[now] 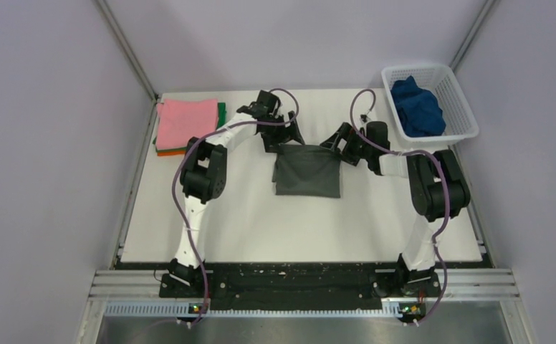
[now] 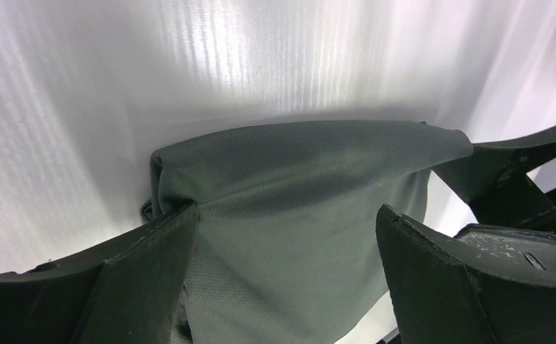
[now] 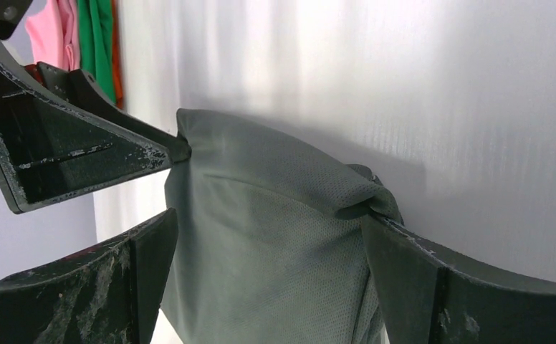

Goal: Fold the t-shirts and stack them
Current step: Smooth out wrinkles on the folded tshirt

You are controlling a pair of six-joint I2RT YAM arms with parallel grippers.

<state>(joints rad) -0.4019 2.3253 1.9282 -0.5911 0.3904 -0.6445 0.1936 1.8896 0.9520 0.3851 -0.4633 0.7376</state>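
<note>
Two released tools, jaws spread wide, the left tool [image 1: 284, 137] and right tool [image 1: 338, 145], straddle the top corners of the folded dark grey t-shirt [image 1: 307, 173] at mid-frame on the bench [image 1: 261, 226], pink t-shirt [image 1: 185, 122] stacked upper left, dark blue t-shirt [image 1: 417, 107] in the basket [image 1: 463, 109] upper right.

Overhead looks down; wrist cameras closely share grey t-shirt [image 2: 296, 215].

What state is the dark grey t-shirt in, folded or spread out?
Folded: the dark grey t-shirt lies as a compact rectangle on the table, no sleeves showing.
</note>
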